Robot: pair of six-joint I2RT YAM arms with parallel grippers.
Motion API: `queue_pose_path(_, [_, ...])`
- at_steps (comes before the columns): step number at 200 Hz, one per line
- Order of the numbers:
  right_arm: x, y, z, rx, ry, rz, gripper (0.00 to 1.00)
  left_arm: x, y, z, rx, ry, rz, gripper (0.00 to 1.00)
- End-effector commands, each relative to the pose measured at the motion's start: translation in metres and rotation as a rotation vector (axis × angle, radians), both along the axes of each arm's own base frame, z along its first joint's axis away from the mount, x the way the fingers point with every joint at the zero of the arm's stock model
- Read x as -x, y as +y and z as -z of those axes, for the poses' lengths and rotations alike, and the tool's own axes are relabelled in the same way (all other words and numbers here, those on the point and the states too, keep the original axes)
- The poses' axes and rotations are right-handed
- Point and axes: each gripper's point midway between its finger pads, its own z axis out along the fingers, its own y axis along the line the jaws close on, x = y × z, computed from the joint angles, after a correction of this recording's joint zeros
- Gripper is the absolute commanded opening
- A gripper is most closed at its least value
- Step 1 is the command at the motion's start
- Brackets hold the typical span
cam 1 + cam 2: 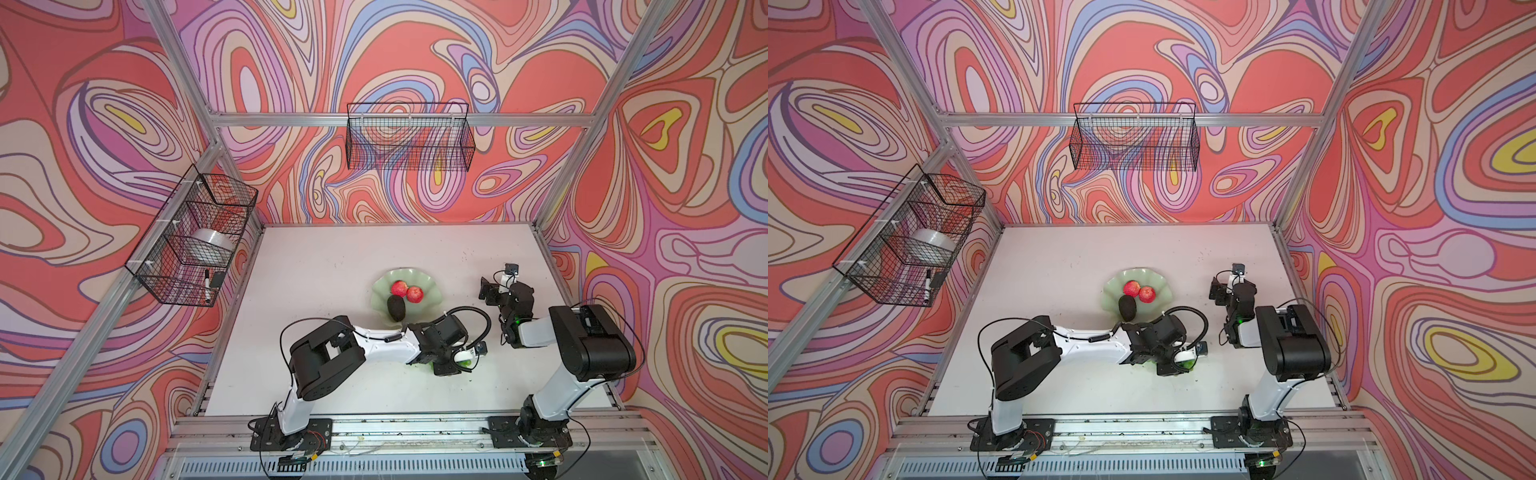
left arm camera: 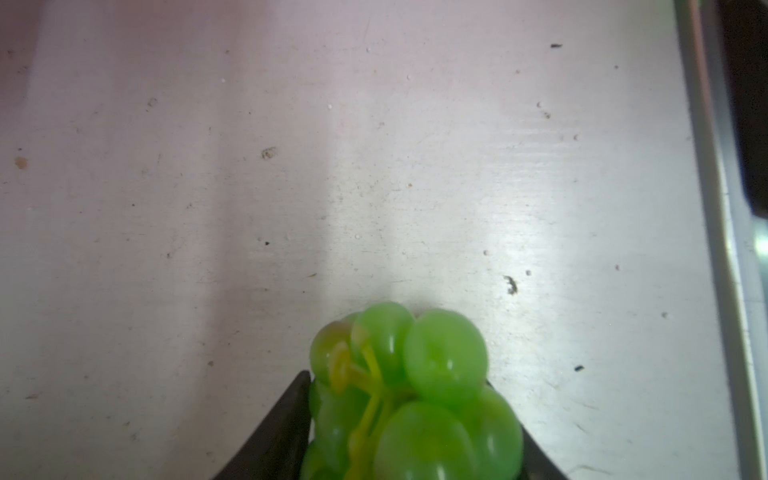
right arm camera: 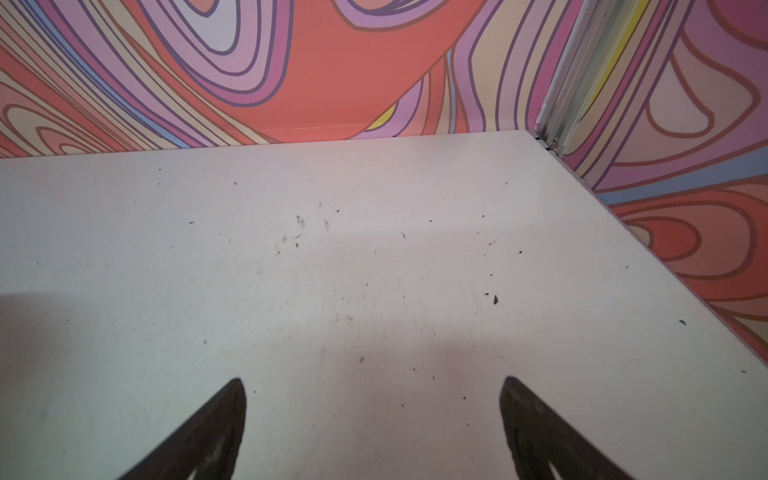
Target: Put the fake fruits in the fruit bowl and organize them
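Observation:
The pale green fruit bowl (image 1: pixel 432 297) (image 1: pixel 1163 291) sits mid-table in both top views. It holds two red apples (image 1: pixel 400 287) (image 1: pixel 414 294) and a dark avocado (image 1: pixel 396 308). Nearer the front, my left gripper (image 1: pixel 451 365) (image 2: pixel 397 378) points down at the table, just in front of the bowl. Its jaws press on both sides of the green grapes (image 2: pixel 415 395) (image 1: pixel 465 364), which the wrist mostly hides from above. To the right of the bowl my right gripper (image 1: pixel 488 286) (image 3: pixel 374 380) hangs open over bare table, holding nothing.
A black wire basket (image 1: pixel 191 237) on the left wall holds a tape roll (image 1: pixel 212 249) and a marker (image 1: pixel 206 284). A second wire basket (image 1: pixel 409 137) hangs on the back wall. Aluminium frame rails run along the table's edges.

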Motion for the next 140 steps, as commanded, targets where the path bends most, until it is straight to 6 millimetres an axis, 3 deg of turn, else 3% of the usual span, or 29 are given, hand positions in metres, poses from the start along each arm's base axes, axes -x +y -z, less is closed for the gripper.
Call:
queue_pose_path(1, [-0.003,-0.002,-0.007,0.004,-0.019,0.005,0.98,-0.005,-0.001,-0.019,0.069,-0.034,-0.039,0.45])
queue_pose_path(33, [-0.003,-0.002,-0.007,0.004,-0.02,0.005,0.98,-0.008,0.006,-0.043,0.17,-0.081,-0.086,0.41])
queue_pose_path(109, [-0.003,-0.002,-0.007,0.004,-0.02,0.007,0.98,-0.019,0.028,-0.13,0.378,-0.213,-0.171,0.39])
queue_pose_path(121, [-0.003,-0.002,-0.007,0.004,-0.02,0.005,0.98,-0.015,0.03,-0.133,0.387,-0.196,-0.147,0.45])
queue_pose_path(140, [-0.003,-0.002,-0.007,0.003,-0.02,0.006,0.98,-0.01,0.029,-0.111,0.333,-0.158,-0.107,0.71])
